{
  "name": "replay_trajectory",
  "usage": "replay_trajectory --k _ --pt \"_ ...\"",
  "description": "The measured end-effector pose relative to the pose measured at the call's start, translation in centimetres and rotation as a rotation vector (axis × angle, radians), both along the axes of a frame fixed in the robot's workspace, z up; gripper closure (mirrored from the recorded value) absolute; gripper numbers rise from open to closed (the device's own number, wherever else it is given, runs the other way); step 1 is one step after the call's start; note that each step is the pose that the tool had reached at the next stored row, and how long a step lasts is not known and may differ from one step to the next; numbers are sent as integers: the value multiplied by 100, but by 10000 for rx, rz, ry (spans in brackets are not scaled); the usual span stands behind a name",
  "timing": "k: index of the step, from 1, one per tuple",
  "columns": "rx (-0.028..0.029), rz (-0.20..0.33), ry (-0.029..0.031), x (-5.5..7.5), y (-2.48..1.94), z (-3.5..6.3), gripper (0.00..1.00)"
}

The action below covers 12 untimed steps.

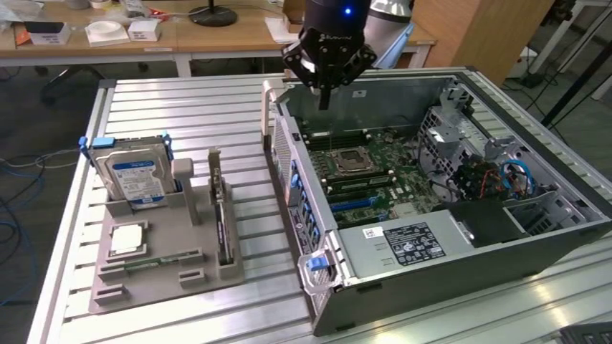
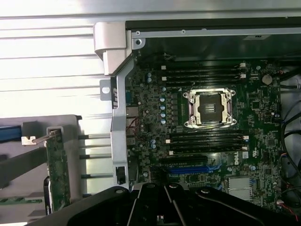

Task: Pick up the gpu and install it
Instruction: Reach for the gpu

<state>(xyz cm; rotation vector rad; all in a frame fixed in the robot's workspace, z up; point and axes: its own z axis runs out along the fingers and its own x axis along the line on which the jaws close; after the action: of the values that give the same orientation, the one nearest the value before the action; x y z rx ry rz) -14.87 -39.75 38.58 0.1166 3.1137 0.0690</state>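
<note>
No wording legible, blurred printed labels on hard drive [image 1: 134, 179], power supply [image 1: 406, 244]

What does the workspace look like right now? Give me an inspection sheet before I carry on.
Surface: slatted metal table carrying a grey parts holder and an open computer case.
Job's things: gpu on edge in the holder, untouched; motherboard exposed.
Clutter: hard drive, processor chip, memory stick, all in the holder.
Grippers: gripper shut, empty, above the case.
Cables: blue and red wires inside the case; loose cables on the floor.
Surroundings: desks behind.
</note>
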Motion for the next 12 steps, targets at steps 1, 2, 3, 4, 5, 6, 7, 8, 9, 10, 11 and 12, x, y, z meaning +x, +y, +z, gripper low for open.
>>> replay_trajectory --k 1,2,3,4,5,6,7,8,9,10,11,12 --pt "0 0 0 -4 0 -1 89" --pt "0 0 0 -9 0 -2 89" --pt "-1 0 0 -13 0 -4 89" --pt "0 0 0 -18 0 -5 89" --pt "-1 0 1 -22 0 -6 89" --pt "-1 1 1 -26 0 -8 89" --pt "-1 0 1 -30 1 -9 89" --pt "-1 0 1 -35 1 -10 89" --pt "0 1 0 -39 1 -12 89" --pt "0 1 0 -43 1 -13 89" --pt "-1 0 0 -48 1 -15 89" --pt "-1 1 1 -53 1 -16 89"
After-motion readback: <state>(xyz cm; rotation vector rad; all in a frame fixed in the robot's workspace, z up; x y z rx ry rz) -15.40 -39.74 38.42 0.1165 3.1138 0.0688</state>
